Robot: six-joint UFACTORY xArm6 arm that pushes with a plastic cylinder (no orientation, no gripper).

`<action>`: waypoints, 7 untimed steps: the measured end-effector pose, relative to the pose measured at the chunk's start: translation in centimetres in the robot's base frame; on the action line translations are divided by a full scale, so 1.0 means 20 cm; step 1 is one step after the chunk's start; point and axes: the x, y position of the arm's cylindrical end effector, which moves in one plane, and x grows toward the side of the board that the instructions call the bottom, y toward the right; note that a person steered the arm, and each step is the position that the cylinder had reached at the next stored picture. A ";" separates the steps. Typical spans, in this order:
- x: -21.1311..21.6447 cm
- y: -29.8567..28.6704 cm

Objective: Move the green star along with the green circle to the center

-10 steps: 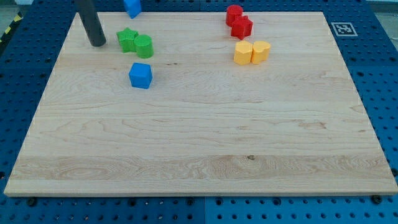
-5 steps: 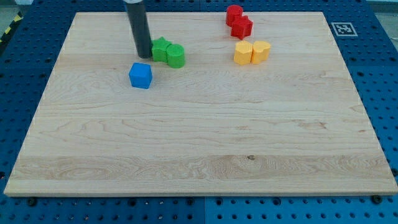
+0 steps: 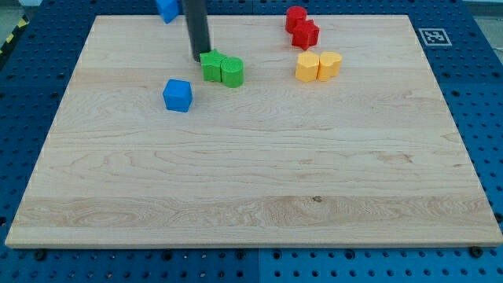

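My tip [image 3: 200,59] at upper-left edge of green star block [image 3: 211,65], touching green round block [image 3: 232,71]. No pincer fitted. Pair short of wooden tabletop [image 3: 251,196] ctr; push down-right reqd.

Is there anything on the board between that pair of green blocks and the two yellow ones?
No. In the camera view, only bare wood lies between the green circle, beside the green star, and the yellow blocks.

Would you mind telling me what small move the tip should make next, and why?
Probably a short push toward the view's bottom right. My tip sits at the upper-left edge of the green star, which touches the green circle; both lie above and left of the board's centre.
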 end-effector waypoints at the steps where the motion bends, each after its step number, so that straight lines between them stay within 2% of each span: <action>1: 0.08 0.11; 3: 0.27 0.16; 5: 0.52 0.49; 6: 0.52 0.52; 7: 0.39 0.42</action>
